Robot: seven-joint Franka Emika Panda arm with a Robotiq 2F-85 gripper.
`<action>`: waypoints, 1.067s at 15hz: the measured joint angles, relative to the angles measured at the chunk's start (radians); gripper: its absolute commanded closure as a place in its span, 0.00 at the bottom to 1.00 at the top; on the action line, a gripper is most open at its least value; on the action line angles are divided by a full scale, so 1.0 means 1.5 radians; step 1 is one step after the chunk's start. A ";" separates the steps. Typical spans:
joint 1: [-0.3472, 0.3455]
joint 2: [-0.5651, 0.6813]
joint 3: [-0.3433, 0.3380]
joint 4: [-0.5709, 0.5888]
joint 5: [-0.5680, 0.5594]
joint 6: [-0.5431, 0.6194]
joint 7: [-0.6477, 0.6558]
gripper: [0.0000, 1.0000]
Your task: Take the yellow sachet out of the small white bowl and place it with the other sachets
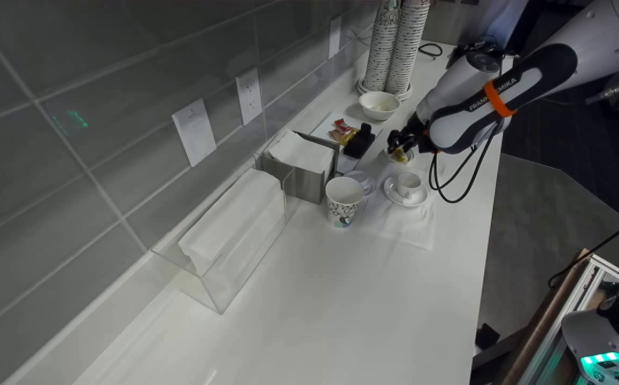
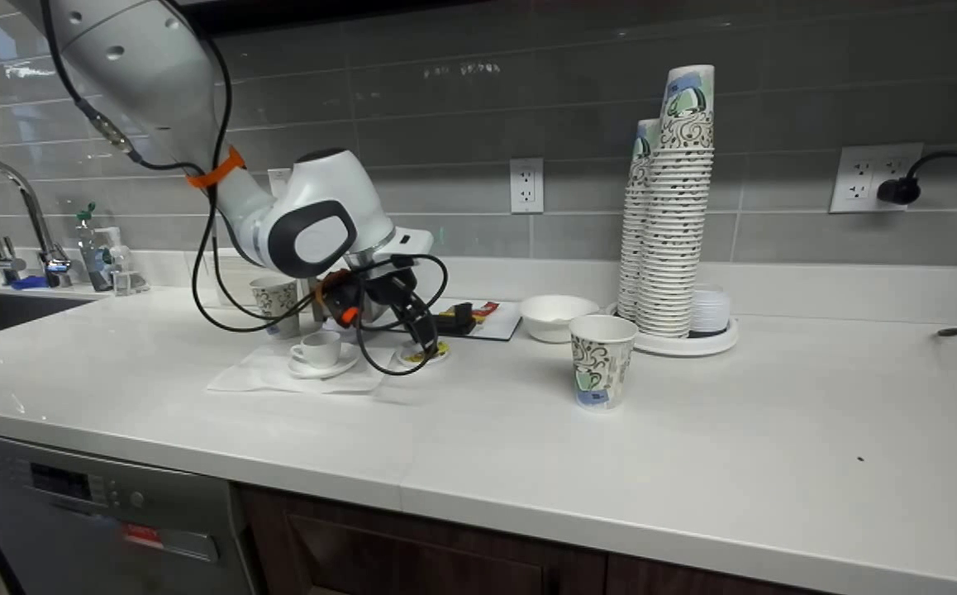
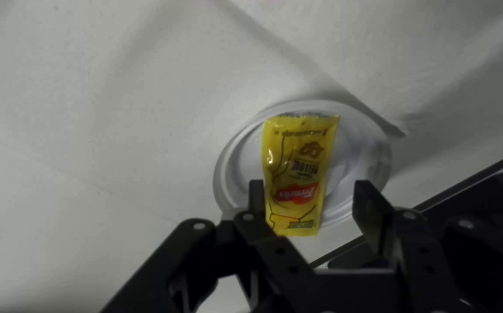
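the gripper (image 3: 309, 193) is well parted, gripping nothing; the yellow packet (image 3: 299, 167) lies in the small bowl (image 3: 366, 152), left of mid-gap in the wrist view. best nudge left, then pinch gently.

grey tiled wall (image 2: 445, 124) behind white counter (image 2: 735, 463); dark wood cabinets (image 2: 412, 554), metallic dishwasher (image 2: 98, 504) below

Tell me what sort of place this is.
Likely a shared kitchenette, perhaps an office break room: an exterior view shows a sink, what looks like a dishwasher under the counter, and tall stacks of paper cups.
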 measured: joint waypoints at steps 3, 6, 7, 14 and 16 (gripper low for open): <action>0.010 0.005 -0.009 0.000 0.000 0.001 0.000 0.46; 0.022 0.008 -0.022 0.000 0.000 0.001 0.000 0.44; 0.027 0.010 -0.028 0.000 -0.001 0.001 0.000 0.45; 0.056 0.020 -0.056 0.003 -0.001 0.002 0.000 0.61; 0.058 0.020 -0.058 0.004 -0.001 0.002 0.000 0.68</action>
